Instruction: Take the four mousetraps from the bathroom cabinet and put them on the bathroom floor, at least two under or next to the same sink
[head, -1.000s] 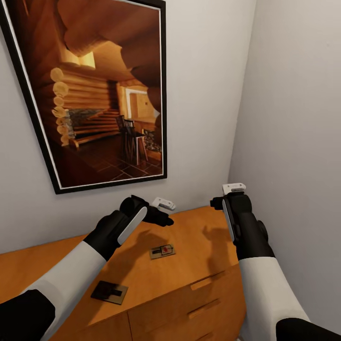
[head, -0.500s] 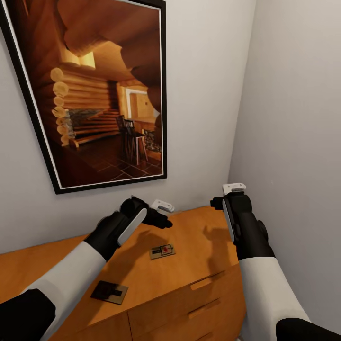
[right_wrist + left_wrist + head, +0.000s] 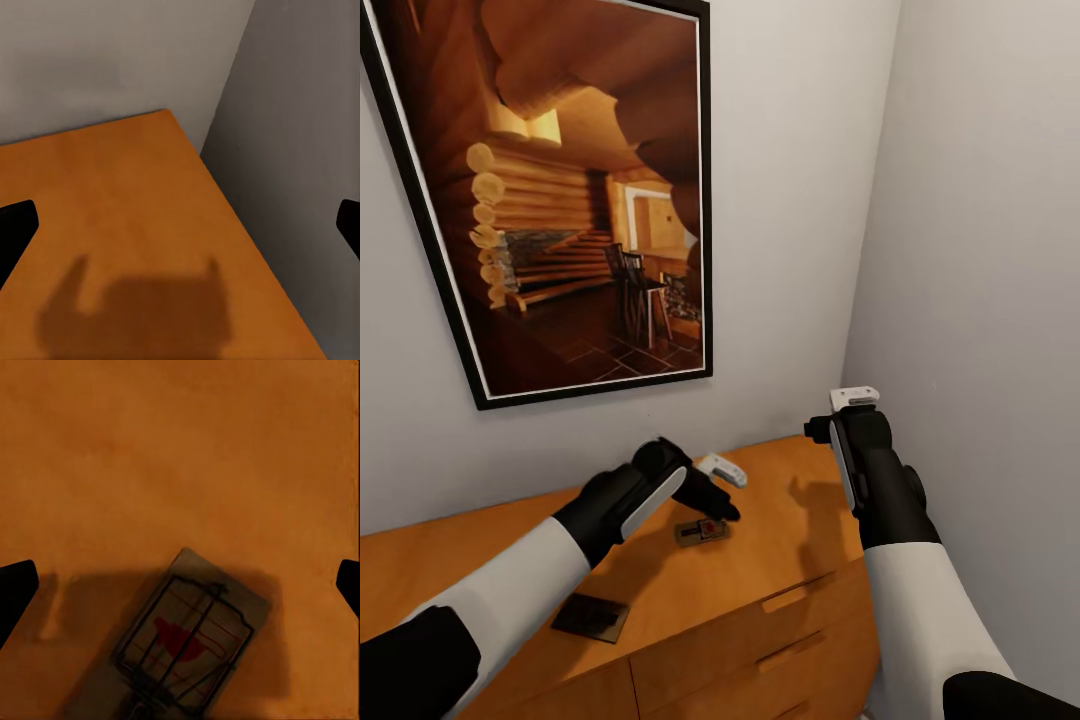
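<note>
Left gripper (image 3: 722,500) now down over a mousetrap, fingers spread and empty.

Over the last second we have lowered and pushed our left gripper forward until it hangs just above the far mousetrap; the left wrist view shows the trap (image 3: 187,649) between the parted fingertips (image 3: 15,592), flat on the cabinet (image 3: 780,520) top, not yet touched. We judge a grasp is next. Our right gripper (image 3: 840,412) has held its place beside the wall, its fingers spread and holding nothing. A second mousetrap (image 3: 591,617) lies nearer the cabinet's front edge. Neither trap we can see has reached the floor yet.
</note>
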Robot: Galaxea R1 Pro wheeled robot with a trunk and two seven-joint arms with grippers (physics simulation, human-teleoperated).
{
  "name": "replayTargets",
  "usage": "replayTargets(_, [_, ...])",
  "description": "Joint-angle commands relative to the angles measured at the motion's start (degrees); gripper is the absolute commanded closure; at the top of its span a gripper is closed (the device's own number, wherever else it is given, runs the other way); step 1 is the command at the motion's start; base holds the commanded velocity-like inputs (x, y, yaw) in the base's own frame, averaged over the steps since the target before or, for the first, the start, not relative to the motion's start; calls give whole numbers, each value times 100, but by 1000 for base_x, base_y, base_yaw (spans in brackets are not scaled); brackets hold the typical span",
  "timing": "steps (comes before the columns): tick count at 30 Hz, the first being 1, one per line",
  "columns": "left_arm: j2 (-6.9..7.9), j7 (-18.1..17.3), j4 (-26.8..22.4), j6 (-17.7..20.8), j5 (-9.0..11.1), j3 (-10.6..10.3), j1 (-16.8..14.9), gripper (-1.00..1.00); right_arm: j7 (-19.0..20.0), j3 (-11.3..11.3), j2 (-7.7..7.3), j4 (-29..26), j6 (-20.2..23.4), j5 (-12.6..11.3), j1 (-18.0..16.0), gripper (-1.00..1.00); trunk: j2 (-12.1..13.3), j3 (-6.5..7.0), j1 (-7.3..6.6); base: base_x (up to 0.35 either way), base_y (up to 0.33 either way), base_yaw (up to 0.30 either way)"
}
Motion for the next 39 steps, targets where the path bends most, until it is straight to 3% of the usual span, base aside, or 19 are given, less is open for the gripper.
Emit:
replayTargets(1, [2, -117, -2, 14, -56, -43, -6, -100, -28, -6, 4, -3, 18, -24, -5, -100, -5, -7, 0, 0, 0, 0])
replayTargets(9, [12, -309, -9, 14, -27, -180, -6, -100, -28, -6, 4, -3, 18, -26, -5, -100, -5, -7, 0, 0, 0, 0])
replayTargets(39, [63, -368, -2, 14, 0, -235, -7, -100, -28, -6, 4, -3, 18, -27, -5, -100, -5, -7, 0, 0, 0, 0])
